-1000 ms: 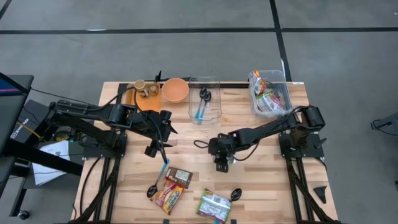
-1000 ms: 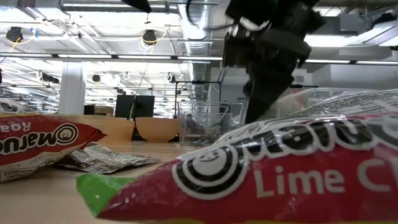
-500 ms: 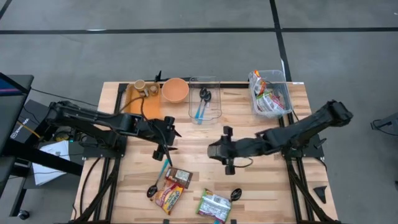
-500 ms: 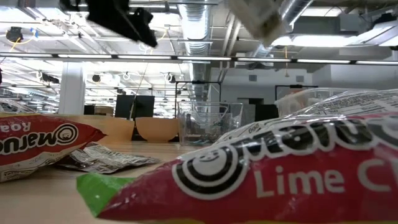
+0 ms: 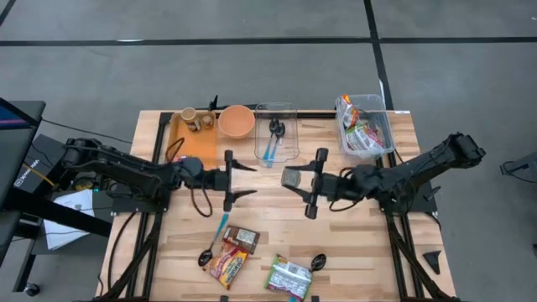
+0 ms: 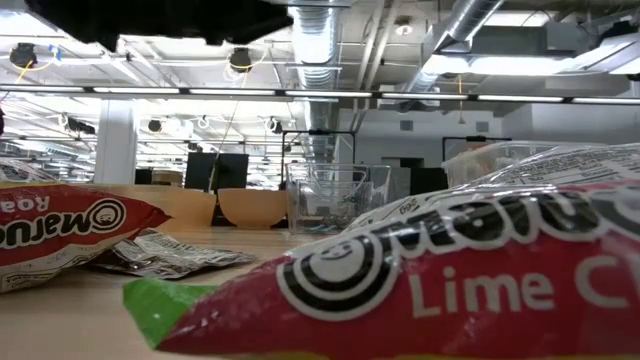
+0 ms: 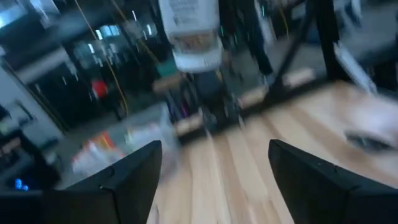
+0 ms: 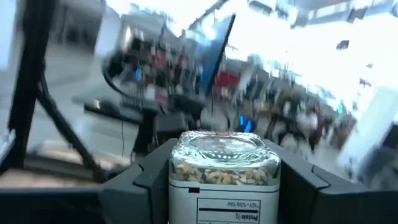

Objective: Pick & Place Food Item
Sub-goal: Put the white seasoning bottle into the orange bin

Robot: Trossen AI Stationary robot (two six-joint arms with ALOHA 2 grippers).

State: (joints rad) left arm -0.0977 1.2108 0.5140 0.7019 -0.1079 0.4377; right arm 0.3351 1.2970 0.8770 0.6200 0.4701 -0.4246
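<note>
My right gripper (image 5: 300, 183) hangs above the table's middle, pointing toward the left edge. It is shut on a small upside-down clear food container (image 8: 222, 163) with a white label, which shows from above as a pale block (image 5: 291, 178). My left gripper (image 5: 243, 180) faces it from the left, level and open, with nothing between its fingers (image 7: 134, 180). The left wrist view shows the container (image 7: 189, 34) ahead, held by the other arm. Ramen packets (image 5: 228, 262) (image 5: 289, 275) and a brown packet (image 5: 242, 239) lie flat near the front edge. My right gripper pinches the container's two opposite sides (image 8: 175, 180), just below its clear upturned base, between its two fingers (image 8: 140, 183). The fingers come level from the table's right side. The container is lifted clear of the table and stands out beyond the fingertips.
At the far edge stand an orange bowl (image 5: 237, 120), a clear bin with utensils (image 5: 275, 134), a clear bin of packets (image 5: 362, 126) and an orange tray with a cup (image 5: 191, 126). A blue-handled spoon (image 5: 214, 239) and a black spoon (image 5: 318, 262) lie near the packets.
My right gripper has risen from the table with the container and tipped from pointing down to level, drifting toward the far edge. My left gripper has tipped up from pointing down to level, so it now faces the right gripper.
</note>
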